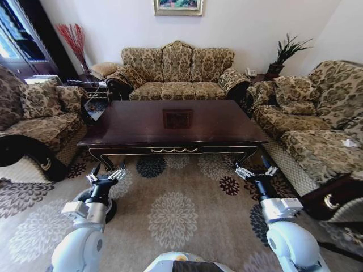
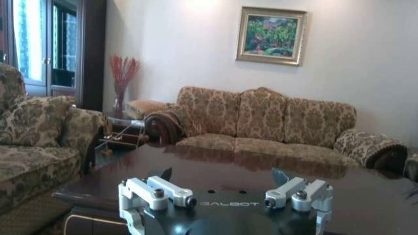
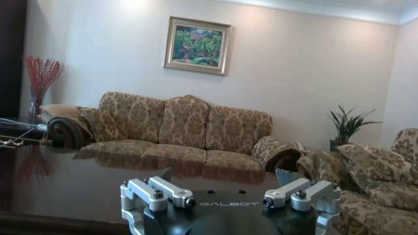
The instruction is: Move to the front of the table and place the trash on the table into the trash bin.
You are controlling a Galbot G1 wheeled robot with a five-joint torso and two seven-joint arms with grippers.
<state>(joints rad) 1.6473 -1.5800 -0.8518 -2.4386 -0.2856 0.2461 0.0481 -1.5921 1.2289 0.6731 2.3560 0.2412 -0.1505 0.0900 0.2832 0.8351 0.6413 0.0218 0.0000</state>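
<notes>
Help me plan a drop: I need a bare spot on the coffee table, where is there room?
The whole glossy top of the table looks bare, on either side of the square centre inlay, out to the edges by the sofas. Crowding is around it: armchairs close at both ends. The left gripper and right gripper hang open before the front apron.

The desk [image 1: 136, 127] stands in the middle of the room on a carpet [image 1: 173, 218], ahead of the robot. Behind it, against the far wall, sits a 3-seat sofa [image 1: 177, 71], with a painting [image 1: 178, 7] on the wall above. Another sofa [image 1: 39, 122] lies to the desk's left and a third [image 1: 317, 122] to its right. The left pincer [image 1: 106, 174] and right pincer [image 1: 256, 170] hang in front of the desk's near edge, well apart.
</notes>
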